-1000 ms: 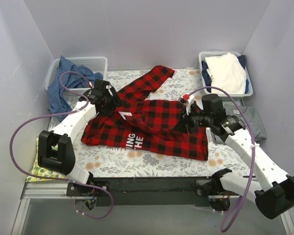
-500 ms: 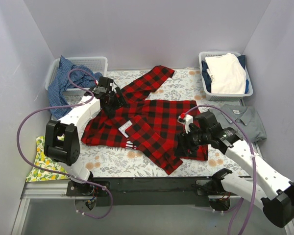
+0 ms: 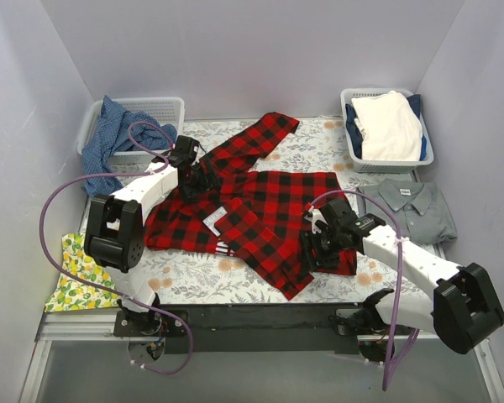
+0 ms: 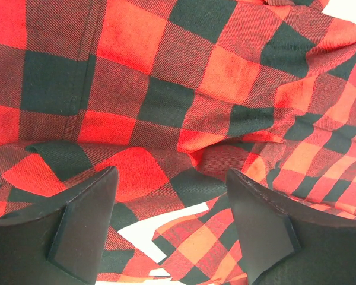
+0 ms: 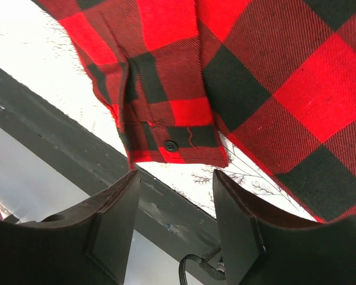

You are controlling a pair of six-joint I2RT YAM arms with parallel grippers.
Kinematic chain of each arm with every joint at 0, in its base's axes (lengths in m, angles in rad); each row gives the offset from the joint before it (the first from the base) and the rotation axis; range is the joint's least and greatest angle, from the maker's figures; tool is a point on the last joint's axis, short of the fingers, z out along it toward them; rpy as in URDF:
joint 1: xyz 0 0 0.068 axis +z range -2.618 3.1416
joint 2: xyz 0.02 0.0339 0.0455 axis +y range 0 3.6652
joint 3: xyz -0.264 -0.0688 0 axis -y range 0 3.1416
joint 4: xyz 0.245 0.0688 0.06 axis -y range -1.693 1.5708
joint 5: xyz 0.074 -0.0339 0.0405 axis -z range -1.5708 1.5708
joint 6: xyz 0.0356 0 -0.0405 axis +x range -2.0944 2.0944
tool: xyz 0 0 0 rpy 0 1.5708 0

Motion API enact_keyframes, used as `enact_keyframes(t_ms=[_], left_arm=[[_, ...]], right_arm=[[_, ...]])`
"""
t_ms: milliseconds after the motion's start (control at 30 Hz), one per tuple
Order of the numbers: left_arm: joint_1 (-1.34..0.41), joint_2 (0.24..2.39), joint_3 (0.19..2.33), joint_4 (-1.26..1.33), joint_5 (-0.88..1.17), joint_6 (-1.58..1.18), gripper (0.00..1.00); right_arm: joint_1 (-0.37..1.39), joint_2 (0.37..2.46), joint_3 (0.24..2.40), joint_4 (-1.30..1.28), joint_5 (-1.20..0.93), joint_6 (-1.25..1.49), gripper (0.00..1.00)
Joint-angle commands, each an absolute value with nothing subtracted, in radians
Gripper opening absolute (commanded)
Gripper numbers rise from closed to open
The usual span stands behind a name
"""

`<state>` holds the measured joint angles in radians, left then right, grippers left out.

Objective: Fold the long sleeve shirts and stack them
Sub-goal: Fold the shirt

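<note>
The plaid shirt (image 3: 269, 201) lies spread at the middle of the table (image 3: 193, 281), only partly folded. One sleeve (image 3: 273, 264) crosses its body toward 6 o'clock, while the other sleeve (image 3: 256, 138) reaches out toward 12 o'clock. The grey shirt (image 3: 412, 206) lies at 3 o'clock and looks folded already, so most of the folding and all of the stacking seem left to do.

The left tool (image 3: 203, 178) hovers over the shoulder at 10 o'clock, fingers apart and gripping nothing. The right tool (image 3: 311, 252) sits at 5 o'clock, fingers apart, the cuff (image 5: 172, 145) just beyond them.

A second ago the right tool was up at 3 o'clock with that sleeve — since then it has swung it down across the shirt and let go.
</note>
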<state>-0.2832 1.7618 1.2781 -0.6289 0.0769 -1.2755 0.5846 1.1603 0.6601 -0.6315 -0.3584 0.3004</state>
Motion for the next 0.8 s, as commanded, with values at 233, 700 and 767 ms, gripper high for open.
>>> enact_keyframes(t_ms=[233, 700, 767], left_arm=[[-0.27, 1.776, 1.316, -0.635, 0.095, -1.244, 0.73], [-0.242, 1.758, 1.312, -0.643, 0.087, -1.243, 0.73], [-0.236, 1.758, 1.31, -0.643, 0.081, -1.239, 0.73]], right_arm=[[0.589, 1.271, 0.607, -0.605, -0.364, 0.314, 0.59], [0.626, 1.508, 0.696, -0.469, -0.285, 0.33, 0.33], [0.632, 1.502, 0.701, -0.486, -0.272, 0.345, 0.07]])
